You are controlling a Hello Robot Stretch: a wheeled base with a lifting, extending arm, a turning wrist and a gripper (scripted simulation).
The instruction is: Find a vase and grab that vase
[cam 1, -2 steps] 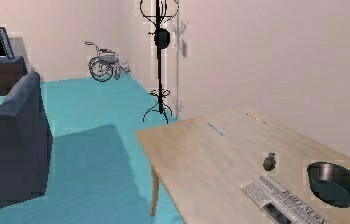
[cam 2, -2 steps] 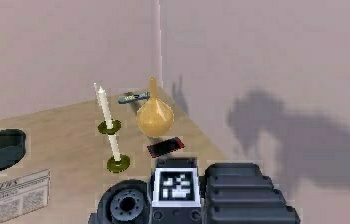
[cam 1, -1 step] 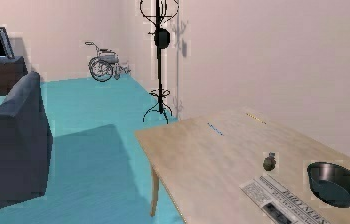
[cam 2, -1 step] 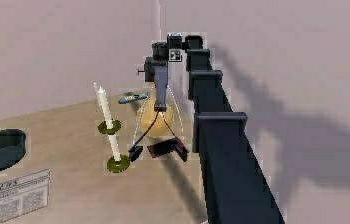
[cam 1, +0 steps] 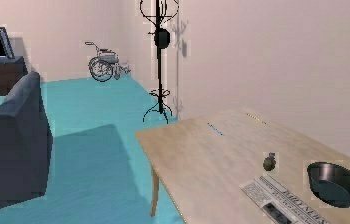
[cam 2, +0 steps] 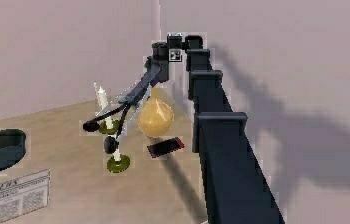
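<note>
1. Forward view: a light wooden table [cam 1: 208, 150] carries a dark round bowl [cam 1: 333, 180] and a folded newspaper [cam 1: 283, 200].
2. Arm side view: on that table, an amber bulbous vase [cam 2: 156, 116] stands near the dark two-finger gripper [cam 2: 111, 114]. The gripper's fingers are spread open and it holds nothing.

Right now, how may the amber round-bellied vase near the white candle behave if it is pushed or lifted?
The amber round-bellied vase looks smooth, so it may slip where it is widest; its narrow neck seems easier to hold. Its broad low body probably resists tipping, but once over it could roll. It looks glass-like, so likely fragile.
</note>
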